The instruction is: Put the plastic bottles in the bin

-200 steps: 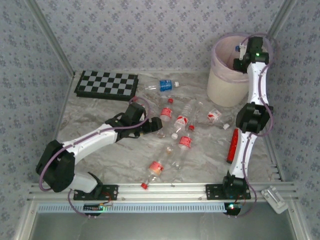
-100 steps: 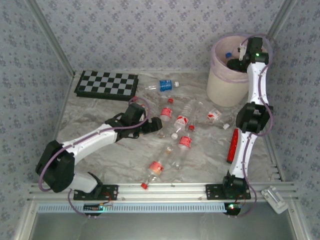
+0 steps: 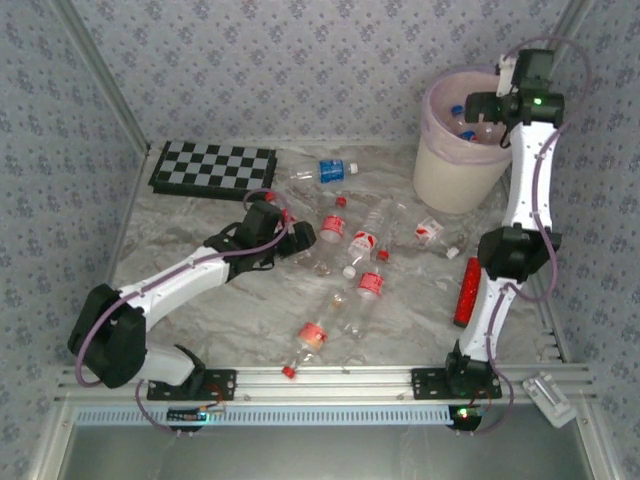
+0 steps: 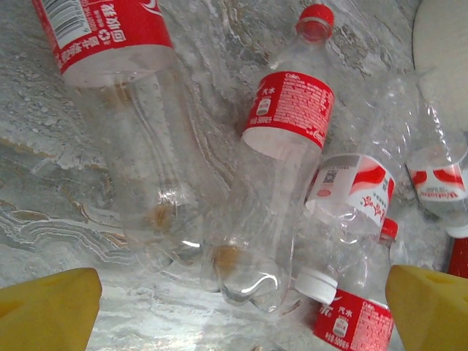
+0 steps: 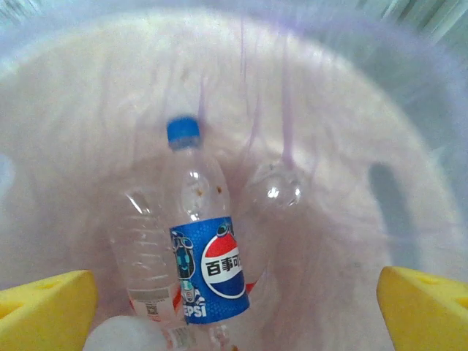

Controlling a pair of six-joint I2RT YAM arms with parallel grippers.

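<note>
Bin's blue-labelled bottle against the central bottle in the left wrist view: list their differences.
The blue-labelled bottle has a blue cap and label; the central bottle, red ones. The blue-labelled bottle lies in the bin; the central bottle on the table. Both are clear and capped.

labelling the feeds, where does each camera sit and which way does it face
top: above and behind the arms, looking down on them, table and bin.
left wrist: on the left hand, looking down at red-label bottles; yellow fingertips show.
right wrist: on the right hand, looking into the bin at a pepsi bottle; fingertips show.
shared: top and right wrist both see the bin.
</note>
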